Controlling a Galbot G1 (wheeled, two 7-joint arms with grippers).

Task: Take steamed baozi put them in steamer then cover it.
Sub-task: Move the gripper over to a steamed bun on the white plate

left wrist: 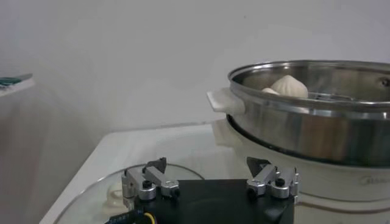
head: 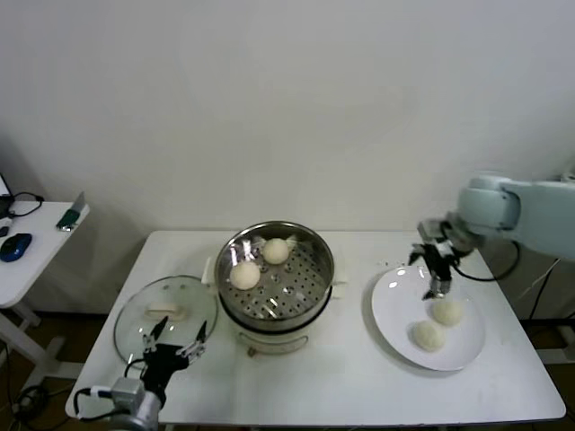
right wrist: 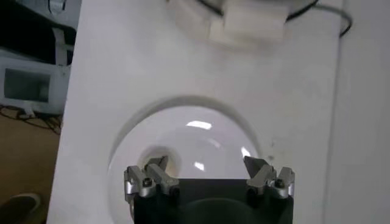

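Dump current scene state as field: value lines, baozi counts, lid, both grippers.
baozi in steamer: two, one and another, on the perforated tray
steamer: uncovered, centre of table
baozi on plate: two, one and another
plate: right of the steamer
cover: flat on the table, left of the steamer
left gripper: open, empty, at the cover's near edge
right gripper: open, empty, above the plate near the farther bun

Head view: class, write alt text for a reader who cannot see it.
A steel steamer holding two baozi sits mid-table, between a glass cover lying flat and a white plate with two more baozi. The open right hand hovers above the plate; the open left hand waits by the cover.
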